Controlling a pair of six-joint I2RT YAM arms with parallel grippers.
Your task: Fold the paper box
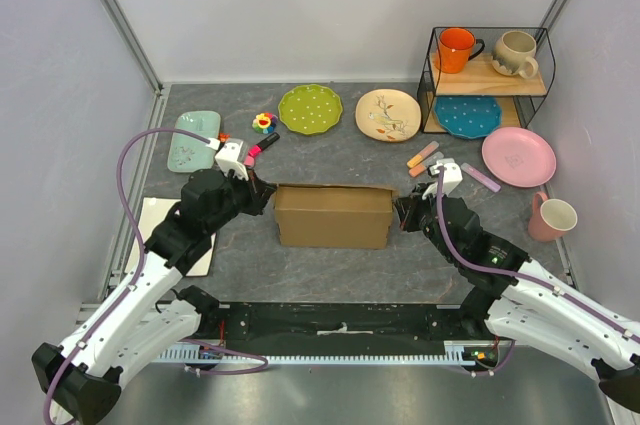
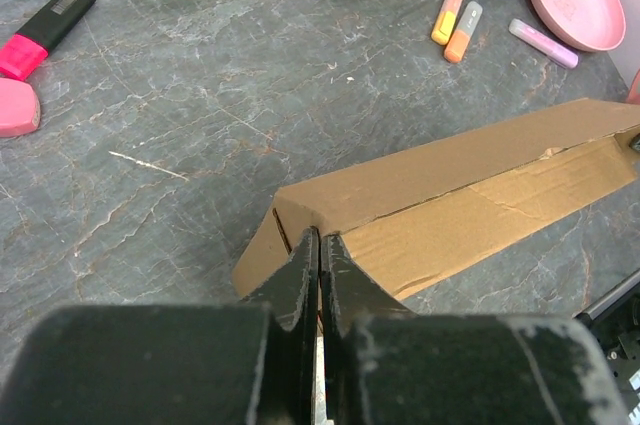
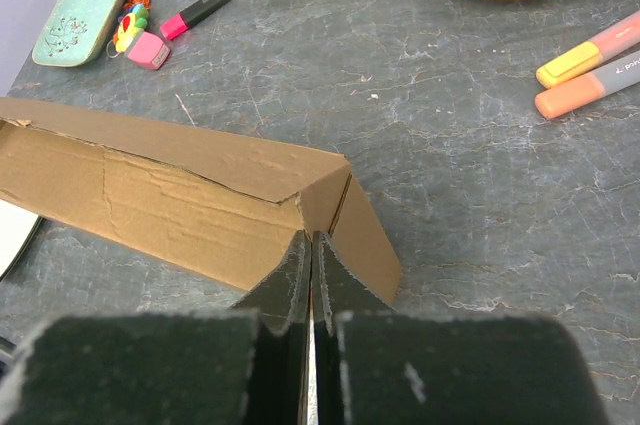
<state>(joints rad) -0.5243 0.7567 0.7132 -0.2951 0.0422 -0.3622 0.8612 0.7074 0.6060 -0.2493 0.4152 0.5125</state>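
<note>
The paper box [image 1: 333,215] is brown cardboard, standing as a long closed shape in the middle of the table. My left gripper [image 1: 265,195] is shut, its tips against the box's left end flap; in the left wrist view the gripper [image 2: 320,240] touches the box [image 2: 470,205] at its corner. My right gripper [image 1: 402,210] is shut, its tips against the right end; in the right wrist view the gripper [image 3: 310,237] meets the box [image 3: 180,195] beside its angled end flap. Nothing shows between either pair of jaws.
Behind the box lie a green plate [image 1: 310,108], a cream plate [image 1: 388,114], highlighters [image 1: 430,158] and a pink plate [image 1: 518,156]. A wire rack [image 1: 488,75] with mugs stands back right. A pink cup [image 1: 553,217] is at right; a mint tray [image 1: 193,140] and white tray [image 1: 165,235] at left.
</note>
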